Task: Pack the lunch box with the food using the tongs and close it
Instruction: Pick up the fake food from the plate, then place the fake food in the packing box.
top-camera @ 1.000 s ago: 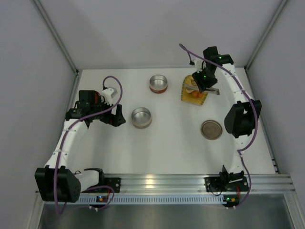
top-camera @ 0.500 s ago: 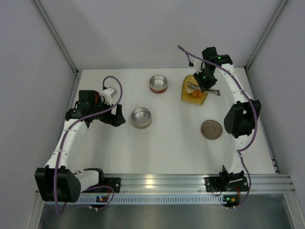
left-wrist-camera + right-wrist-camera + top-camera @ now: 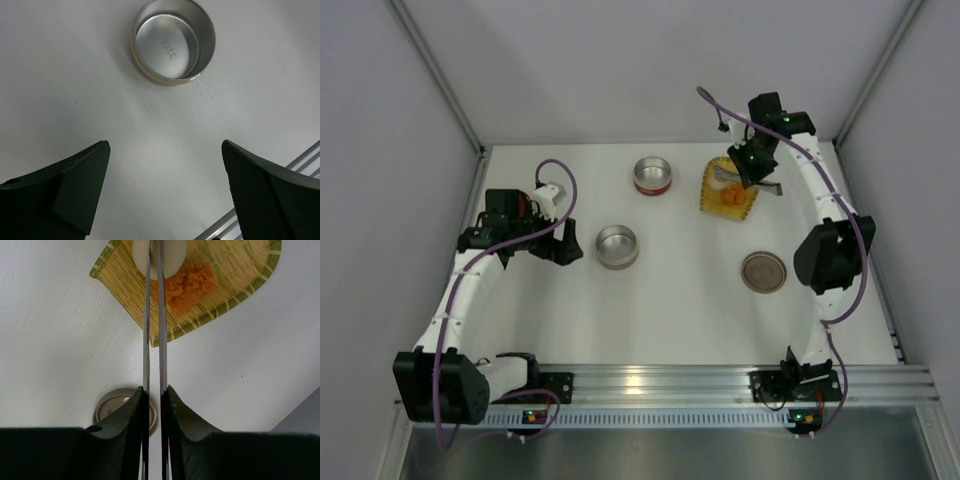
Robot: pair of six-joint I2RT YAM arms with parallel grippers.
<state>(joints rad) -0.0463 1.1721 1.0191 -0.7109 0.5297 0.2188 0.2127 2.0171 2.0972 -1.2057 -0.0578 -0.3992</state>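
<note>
Right gripper [image 3: 154, 395]: fingers clamped on both arms of the tongs [image 3: 153, 330], pressing them nearly parallel with a thin gap between. The tongs run straight ahead of the fingers to the whitish lump [image 3: 172, 257]; their tips leave the frame there, so a pinch cannot be confirmed. Orange chunks [image 3: 187, 287] lie just right of the arms, touching the lump, all on the yellow woven tray [image 3: 125, 285]. A round lid [image 3: 112, 405] lies on the table below the fingers, to their left.

Left gripper [image 3: 165, 150]: jaws spread wide, holding nothing. An empty silver tin [image 3: 174, 40] stands ahead of it, apart.
</note>
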